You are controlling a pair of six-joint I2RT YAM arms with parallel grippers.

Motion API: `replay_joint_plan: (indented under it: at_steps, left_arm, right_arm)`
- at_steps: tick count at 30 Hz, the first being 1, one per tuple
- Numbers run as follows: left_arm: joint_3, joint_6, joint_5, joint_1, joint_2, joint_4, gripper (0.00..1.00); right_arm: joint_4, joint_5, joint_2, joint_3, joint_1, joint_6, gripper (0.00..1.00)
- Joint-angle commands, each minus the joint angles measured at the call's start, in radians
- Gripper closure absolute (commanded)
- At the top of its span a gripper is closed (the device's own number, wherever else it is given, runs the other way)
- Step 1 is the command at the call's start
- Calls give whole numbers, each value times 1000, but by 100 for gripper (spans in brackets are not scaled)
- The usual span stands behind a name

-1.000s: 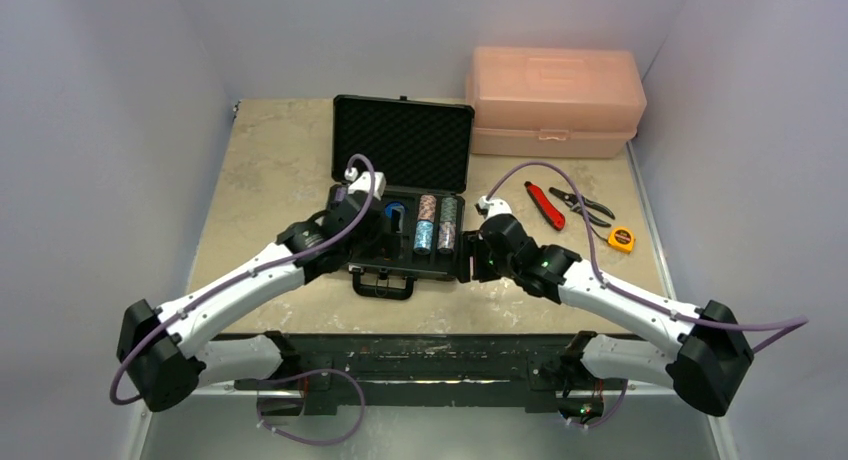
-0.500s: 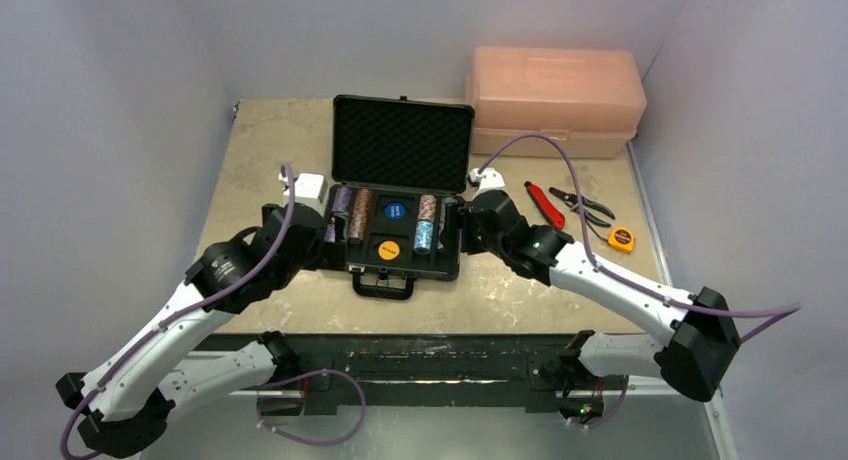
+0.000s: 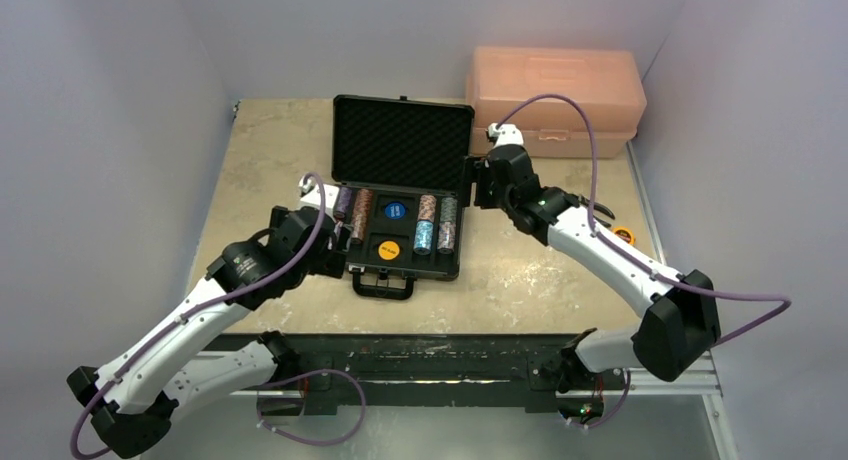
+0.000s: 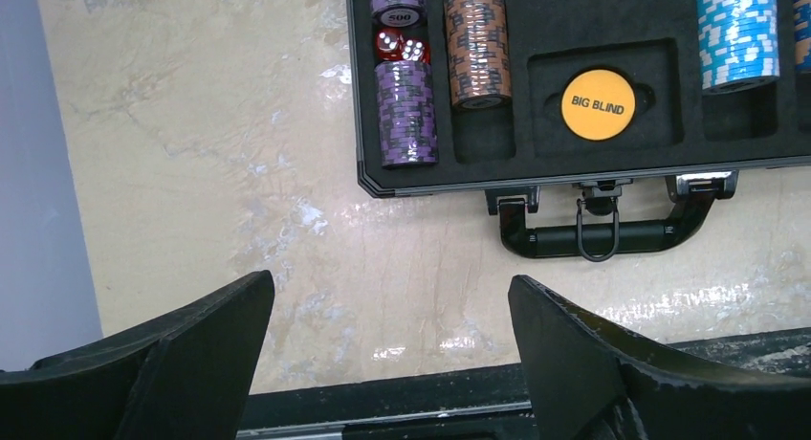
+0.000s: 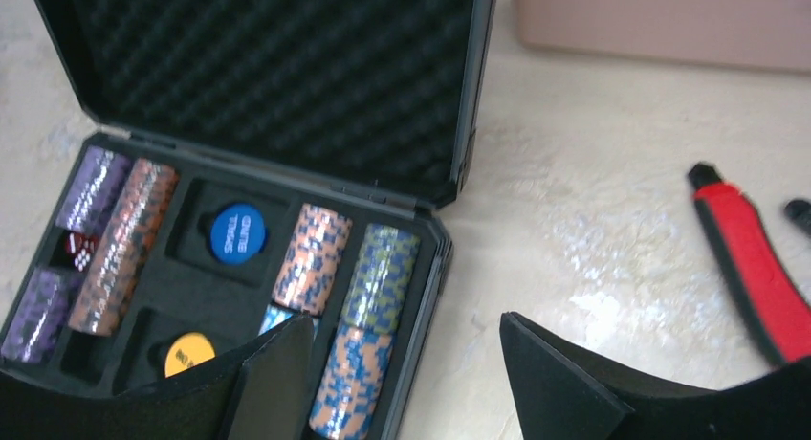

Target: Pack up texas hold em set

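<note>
The black poker case [image 3: 402,143] lies open mid-table with its foam lid upright. Its tray holds purple chips [image 4: 405,110], red dice [image 4: 401,45], brown chips [image 4: 475,43], light blue chips [image 4: 736,38], a yellow "BIG BLIND" button [image 4: 598,104] and a blue "SMALL BLIND" button [image 5: 236,233]. My left gripper [image 4: 390,282] is open and empty, over bare table by the case's front left corner [image 3: 328,248]. My right gripper [image 5: 406,325] is open and empty, above the case's right edge beside the lid [image 3: 477,185].
A pink plastic box [image 3: 555,100] stands at the back right. Red-handled pliers [image 5: 756,268], dark pliers [image 3: 585,205] and an orange tape measure [image 3: 621,239] lie right of the case. The case handle [image 4: 598,234] faces the table's near edge.
My left gripper has come away from above the tray and drawn back to the case's left front. My right gripper has moved from the case's front right to beside the lid.
</note>
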Motion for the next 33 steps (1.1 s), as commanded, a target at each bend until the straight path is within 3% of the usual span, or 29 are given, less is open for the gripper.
replay_joint_plan:
  at_steps: [1, 15, 27, 33]
  left_arm:
    - [-3, 13, 72, 27, -13, 49, 7]
    - [-16, 44, 150, 92, -47, 94, 9]
    - [-22, 51, 164, 109, -55, 102, 11]
    - [-23, 55, 174, 114, -57, 106, 12]
  right_arm:
    - [33, 24, 25, 114, -22, -58, 24]
    - [12, 20, 190, 420, -93, -60, 24]
    - [-130, 29, 509, 832, -169, 62, 13]
    - [-156, 1, 612, 932, -230, 140, 14]
